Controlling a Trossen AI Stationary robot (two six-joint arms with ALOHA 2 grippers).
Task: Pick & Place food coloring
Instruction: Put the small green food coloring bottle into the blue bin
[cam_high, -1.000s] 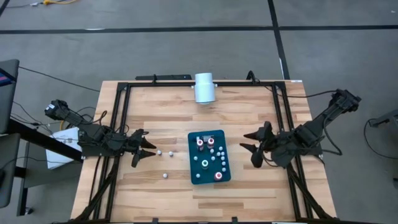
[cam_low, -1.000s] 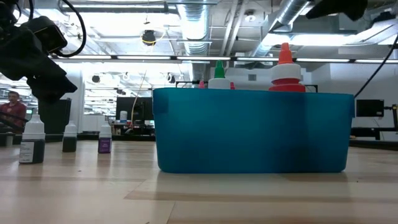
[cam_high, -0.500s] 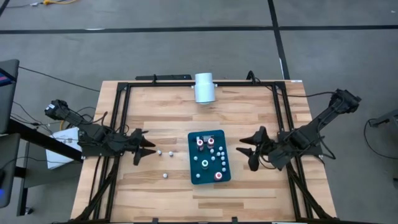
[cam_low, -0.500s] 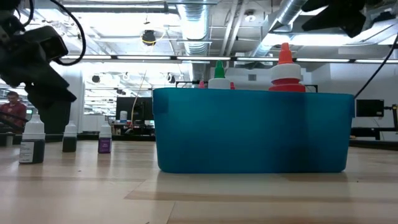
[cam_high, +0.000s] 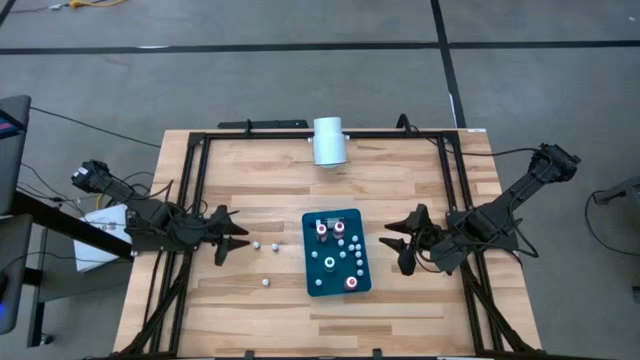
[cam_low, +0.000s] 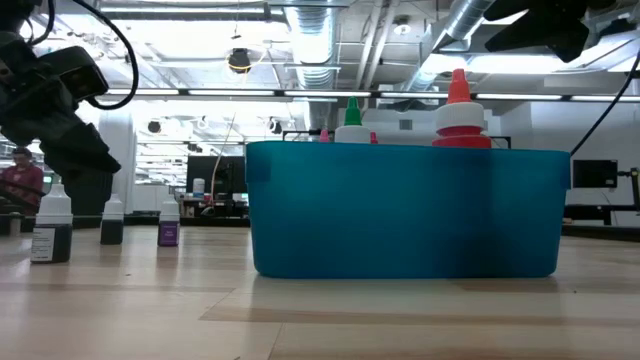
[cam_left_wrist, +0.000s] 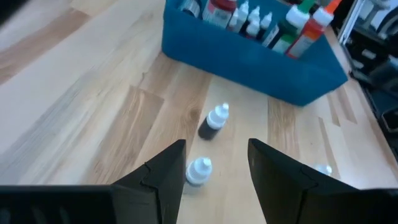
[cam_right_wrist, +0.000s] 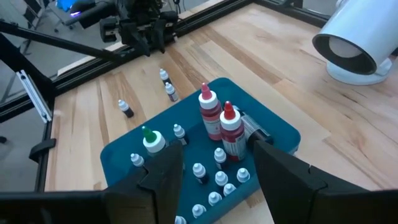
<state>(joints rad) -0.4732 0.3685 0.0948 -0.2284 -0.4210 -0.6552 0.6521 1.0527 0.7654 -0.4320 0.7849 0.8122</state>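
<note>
The food coloring is a set of tiny bottles. Several stand in the teal tray (cam_high: 336, 252), among them red-topped (cam_right_wrist: 219, 118) and green-topped (cam_right_wrist: 149, 138) ones. Three small bottles stand on the wood left of the tray (cam_high: 257, 244) (cam_high: 273, 243) (cam_high: 265, 282). My left gripper (cam_high: 240, 238) is open, just left of the loose bottles, and slants down; the nearest bottle (cam_left_wrist: 199, 171) shows ahead of its fingers. My right gripper (cam_high: 393, 245) is open and hovers off the tray's right side, above the table.
A large white cylinder (cam_high: 328, 140) lies at the far edge of the table. A black frame rail (cam_high: 195, 190) runs along the table's sides. Bare wood lies in front of the tray and between the tray and the cylinder.
My right gripper has come down and drawn a little closer to the tray's right side, staying open. My left gripper has tipped slightly downward in place. The bottles and the tray have not moved.
</note>
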